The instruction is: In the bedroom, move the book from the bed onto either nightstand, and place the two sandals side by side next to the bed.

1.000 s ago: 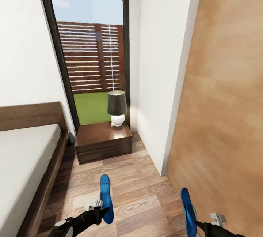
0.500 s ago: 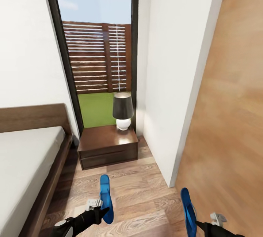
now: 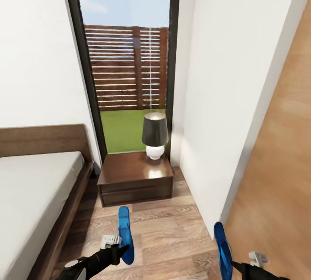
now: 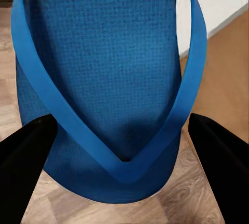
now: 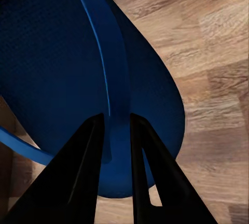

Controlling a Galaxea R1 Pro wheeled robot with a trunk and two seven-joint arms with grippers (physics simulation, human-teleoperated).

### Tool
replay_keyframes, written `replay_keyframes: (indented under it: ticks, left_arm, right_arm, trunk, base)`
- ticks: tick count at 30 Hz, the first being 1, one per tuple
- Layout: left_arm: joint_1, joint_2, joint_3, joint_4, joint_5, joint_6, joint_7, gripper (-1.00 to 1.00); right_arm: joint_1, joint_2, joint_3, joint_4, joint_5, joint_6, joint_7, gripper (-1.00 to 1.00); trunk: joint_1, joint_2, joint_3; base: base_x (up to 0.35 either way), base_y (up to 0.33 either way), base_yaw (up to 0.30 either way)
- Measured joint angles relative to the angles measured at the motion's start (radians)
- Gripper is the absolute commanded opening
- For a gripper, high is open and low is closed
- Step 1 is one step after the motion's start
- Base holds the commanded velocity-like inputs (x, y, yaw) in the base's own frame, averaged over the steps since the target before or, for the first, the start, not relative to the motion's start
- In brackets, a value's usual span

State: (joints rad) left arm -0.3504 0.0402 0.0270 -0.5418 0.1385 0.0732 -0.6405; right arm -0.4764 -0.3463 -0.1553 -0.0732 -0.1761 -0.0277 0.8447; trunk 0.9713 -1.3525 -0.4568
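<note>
Each of my grippers holds a bright blue sandal above the wood floor. The left gripper (image 3: 122,248) is shut on one sandal (image 3: 125,228), which stands on edge; in the left wrist view the black fingers (image 4: 27,162) flank its sole (image 4: 104,53). The right gripper (image 3: 233,264) is shut on the other sandal (image 3: 222,247), its fingers (image 5: 85,162) pinched on the strap. The bed (image 3: 30,193) lies at the left, and the dark nightstand (image 3: 134,175) with its lamp (image 3: 155,135) stands ahead. The book is out of view.
A tall dark-framed window (image 3: 127,68) rises behind the nightstand, with a slatted fence and grass outside. A white wall corner (image 3: 224,111) and a tan wooden door (image 3: 280,176) close in the right side. A strip of wood floor (image 3: 168,237) runs between bed and wall.
The whole picture has shifted: nightstand, lamp and window now sit further right and slightly lower, so the camera has moved. Both arms and sandals keep their place in the picture.
</note>
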Motion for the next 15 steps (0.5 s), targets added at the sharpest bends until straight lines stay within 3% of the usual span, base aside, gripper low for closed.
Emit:
replay_keyframes:
  ticks: [15]
  left_arm:
    - [-0.001,0.0,0.0,0.0,0.0,0.0,0.0,-1.0]
  right_arm:
    - [0.0,0.0,0.0,0.0,0.0,0.0,0.0,-1.0]
  trunk:
    - [0.0,0.0,0.0]
  base:
    - [0.321,-0.018,0.029]
